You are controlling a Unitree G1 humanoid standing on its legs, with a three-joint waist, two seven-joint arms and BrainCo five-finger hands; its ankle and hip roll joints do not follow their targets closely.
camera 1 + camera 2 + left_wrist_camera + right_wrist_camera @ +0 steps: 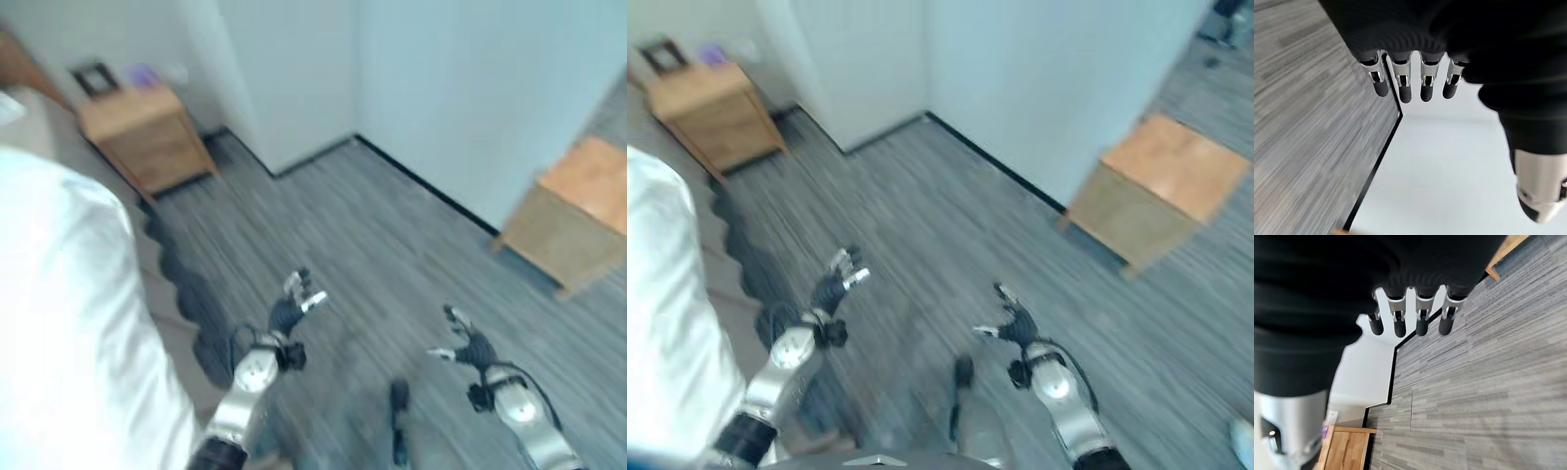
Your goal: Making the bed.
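So both arms are out in front over the grey striped floor (372, 245) and neither is holding anything. The left hand (292, 311) is raised over the floor just off the edge of the bed, fingers (1401, 88) straight and relaxed, thumb (1540, 191) off to the side, nothing in its grip. The right hand (468, 345) is over to the right, well apart from the left one, fingers (1420, 322) also loose and spread, empty too. The bed sits at the robot's left: the white duvet (69, 323) covers most of that side, with a dark scalloped edge (186, 294) of a blanket or skirt (can't tell which) running along the floor beside it. Neither hand touches the bedding. At the head end of the bed there's a wooden nightstand (145, 137) against the white wall (451, 88), with a small dark frame (96, 78) and something purple (143, 74) on top, too blurry to tell what. A second wooden cabinet (573, 215) stands over on the right by the wall
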